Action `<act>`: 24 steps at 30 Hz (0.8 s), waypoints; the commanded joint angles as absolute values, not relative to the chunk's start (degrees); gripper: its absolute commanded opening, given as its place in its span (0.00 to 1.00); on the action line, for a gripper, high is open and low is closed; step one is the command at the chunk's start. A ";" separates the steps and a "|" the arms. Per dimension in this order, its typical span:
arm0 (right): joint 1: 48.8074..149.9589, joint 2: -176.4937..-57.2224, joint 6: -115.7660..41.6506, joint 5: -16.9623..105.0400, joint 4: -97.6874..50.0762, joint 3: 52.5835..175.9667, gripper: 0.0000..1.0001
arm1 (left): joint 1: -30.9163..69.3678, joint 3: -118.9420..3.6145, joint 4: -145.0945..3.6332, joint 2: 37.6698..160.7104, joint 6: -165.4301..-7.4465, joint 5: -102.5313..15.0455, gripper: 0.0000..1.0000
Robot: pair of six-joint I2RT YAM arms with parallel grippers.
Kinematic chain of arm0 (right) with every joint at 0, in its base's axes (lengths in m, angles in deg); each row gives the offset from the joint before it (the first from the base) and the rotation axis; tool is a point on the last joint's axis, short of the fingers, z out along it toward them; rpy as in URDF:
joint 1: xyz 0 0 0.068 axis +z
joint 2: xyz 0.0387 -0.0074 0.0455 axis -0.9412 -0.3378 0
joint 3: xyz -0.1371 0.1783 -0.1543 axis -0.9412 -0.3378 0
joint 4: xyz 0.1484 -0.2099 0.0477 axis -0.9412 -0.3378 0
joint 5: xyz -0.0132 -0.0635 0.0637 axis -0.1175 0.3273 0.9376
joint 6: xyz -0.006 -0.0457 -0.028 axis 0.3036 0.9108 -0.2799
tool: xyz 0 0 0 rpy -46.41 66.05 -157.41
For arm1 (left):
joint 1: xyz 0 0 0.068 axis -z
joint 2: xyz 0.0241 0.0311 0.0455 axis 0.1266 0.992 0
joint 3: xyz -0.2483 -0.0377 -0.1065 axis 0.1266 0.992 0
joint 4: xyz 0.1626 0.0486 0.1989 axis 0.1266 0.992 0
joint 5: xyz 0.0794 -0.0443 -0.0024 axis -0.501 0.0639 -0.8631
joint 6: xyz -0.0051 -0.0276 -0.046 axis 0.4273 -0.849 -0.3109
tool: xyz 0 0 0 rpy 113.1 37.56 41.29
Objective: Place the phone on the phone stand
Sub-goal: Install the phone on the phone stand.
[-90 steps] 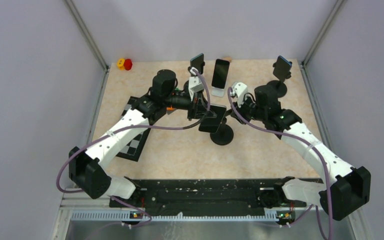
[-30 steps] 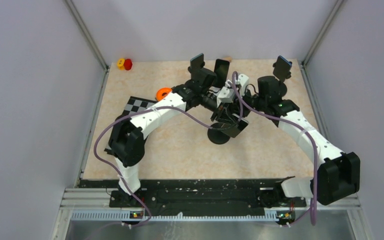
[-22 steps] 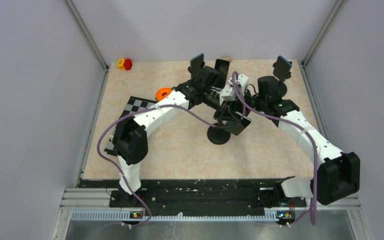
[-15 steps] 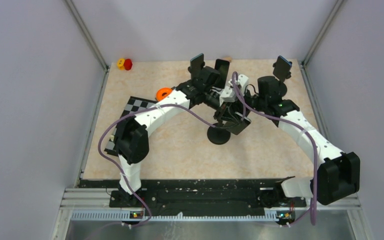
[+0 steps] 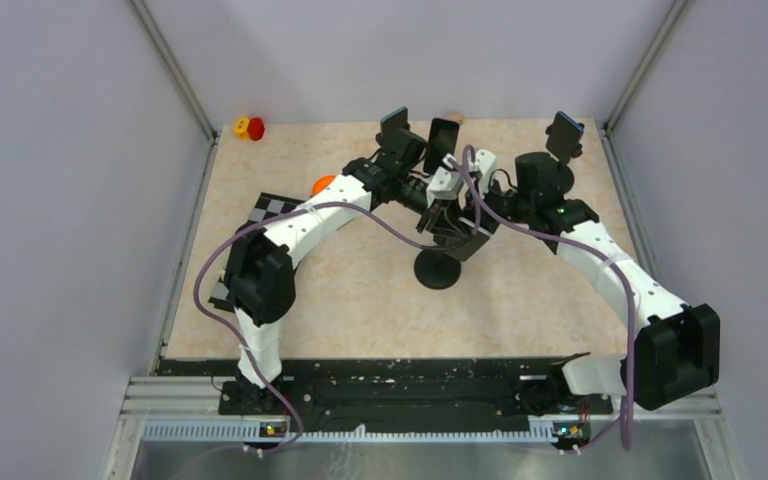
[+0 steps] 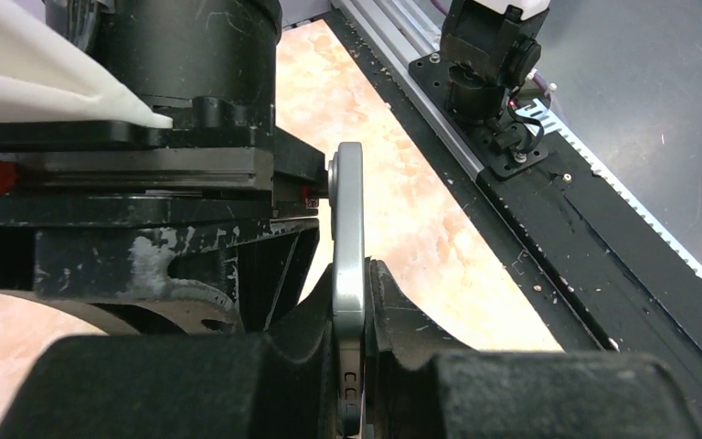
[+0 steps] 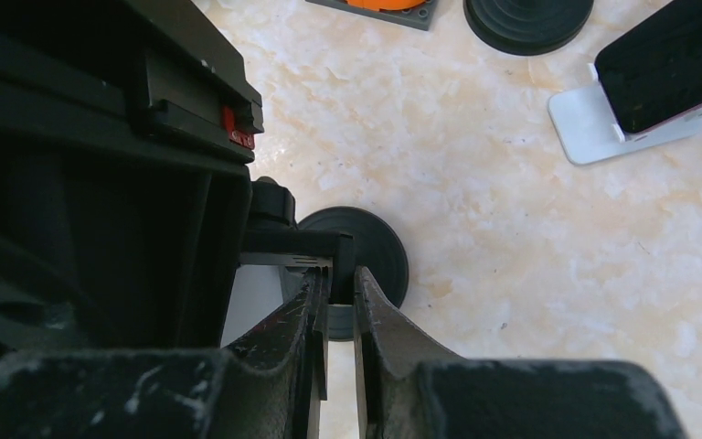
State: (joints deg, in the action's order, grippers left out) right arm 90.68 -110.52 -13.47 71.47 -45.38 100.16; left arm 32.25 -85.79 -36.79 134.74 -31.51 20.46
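Flat silver-edged phone, long side running up mid-frame, pinched by left gripper, right gripper squeezing black round-footed phone stand

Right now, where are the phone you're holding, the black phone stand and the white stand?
phone point(image 6: 348, 219): left wrist view, on its silver side edge.
phone stand point(image 7: 379, 251): right wrist view, on its round black base.
white stand point(image 7: 582, 131): right wrist view, on its flat foot.
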 commanded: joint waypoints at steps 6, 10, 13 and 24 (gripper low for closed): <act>90.68 -110.09 -12.23 73.06 -45.84 99.01 0.00 | 30.36 -87.15 -38.45 133.32 -29.74 23.31 0.00; 90.61 -109.74 -12.55 71.82 -45.03 98.12 0.00 | 30.07 -83.95 -45.10 131.41 -36.98 21.96 0.00; 90.32 -109.37 -12.96 71.30 -44.43 97.49 0.00 | 29.45 -80.46 -52.58 130.00 -44.14 21.03 0.00; 89.48 -108.04 -14.85 69.48 -41.67 95.47 0.00 | 27.36 -69.16 -75.48 125.04 -64.76 15.15 0.00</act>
